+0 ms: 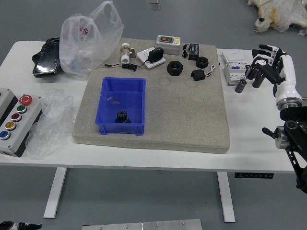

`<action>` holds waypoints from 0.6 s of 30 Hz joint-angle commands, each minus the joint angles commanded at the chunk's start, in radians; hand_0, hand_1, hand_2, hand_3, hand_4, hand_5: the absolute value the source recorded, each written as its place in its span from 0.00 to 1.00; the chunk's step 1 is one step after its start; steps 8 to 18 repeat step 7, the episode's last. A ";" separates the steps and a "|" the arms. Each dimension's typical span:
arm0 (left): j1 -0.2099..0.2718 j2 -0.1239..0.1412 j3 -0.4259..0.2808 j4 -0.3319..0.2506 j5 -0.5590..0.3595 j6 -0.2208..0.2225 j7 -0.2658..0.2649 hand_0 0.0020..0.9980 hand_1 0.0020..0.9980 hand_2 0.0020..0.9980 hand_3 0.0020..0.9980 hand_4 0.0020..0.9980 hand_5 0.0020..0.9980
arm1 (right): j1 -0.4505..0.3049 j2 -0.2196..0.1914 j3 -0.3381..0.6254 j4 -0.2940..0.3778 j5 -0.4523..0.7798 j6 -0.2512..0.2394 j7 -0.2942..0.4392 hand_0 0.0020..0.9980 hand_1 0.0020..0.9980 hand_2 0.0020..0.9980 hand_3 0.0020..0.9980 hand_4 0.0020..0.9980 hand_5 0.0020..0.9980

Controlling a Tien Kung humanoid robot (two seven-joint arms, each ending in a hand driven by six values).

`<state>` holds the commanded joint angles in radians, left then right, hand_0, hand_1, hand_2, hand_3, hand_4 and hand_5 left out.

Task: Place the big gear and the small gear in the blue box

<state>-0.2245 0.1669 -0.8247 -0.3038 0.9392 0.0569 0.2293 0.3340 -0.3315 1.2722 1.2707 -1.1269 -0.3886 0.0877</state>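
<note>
Head view shows the blue box (134, 92) upright on the left part of a beige mat (187, 120), which lies on the white tabletop (249, 143). Inside the box, near its front wall, sits a dark gear (122, 115), with more dark material right beside it; a small dull piece (113, 100) lies farther back. Which is the big gear and which the small one, I cannot tell.

The right hand (263, 65) reaches in from the right, its fingers loosely curved and released, over dark cylinders (241, 86) beside a white carton (235, 67). Of the left hand (21, 225), only a sliver shows at the bottom left corner, too little to tell its state.

Two black rings (175, 68) lie toward the mat's far edge. Left of the mat are a clear bag (88, 43), crumpled film (52, 122) and a button panel (23, 123).
</note>
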 joint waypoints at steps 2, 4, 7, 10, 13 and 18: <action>0.001 0.001 0.000 0.000 -0.002 0.001 0.000 0.65 0.57 0.54 0.68 0.66 0.30 | 0.005 0.002 -0.010 -0.003 0.004 0.001 0.001 0.56 0.64 0.67 0.66 0.76 0.41; 0.002 0.002 0.002 0.000 -0.006 0.002 -0.001 0.66 0.56 0.54 0.68 0.66 0.30 | 0.007 0.004 -0.021 -0.008 0.012 0.002 0.003 0.56 0.64 0.67 0.66 0.76 0.41; 0.005 -0.001 0.002 -0.001 -0.010 0.004 0.000 0.66 0.56 0.54 0.68 0.66 0.30 | 0.014 0.004 -0.037 -0.018 0.025 0.005 0.005 0.56 0.64 0.67 0.66 0.76 0.41; 0.005 -0.001 0.002 -0.001 -0.010 0.004 0.000 0.66 0.56 0.54 0.68 0.66 0.30 | 0.014 0.004 -0.037 -0.018 0.025 0.005 0.005 0.56 0.64 0.67 0.66 0.76 0.41; 0.005 -0.001 0.002 -0.001 -0.010 0.004 0.000 0.66 0.56 0.54 0.68 0.66 0.30 | 0.014 0.004 -0.037 -0.018 0.025 0.005 0.005 0.56 0.64 0.67 0.66 0.76 0.41; 0.005 -0.001 0.002 -0.001 -0.010 0.004 0.000 0.66 0.56 0.54 0.68 0.66 0.30 | 0.014 0.004 -0.037 -0.018 0.025 0.005 0.005 0.56 0.64 0.67 0.66 0.76 0.41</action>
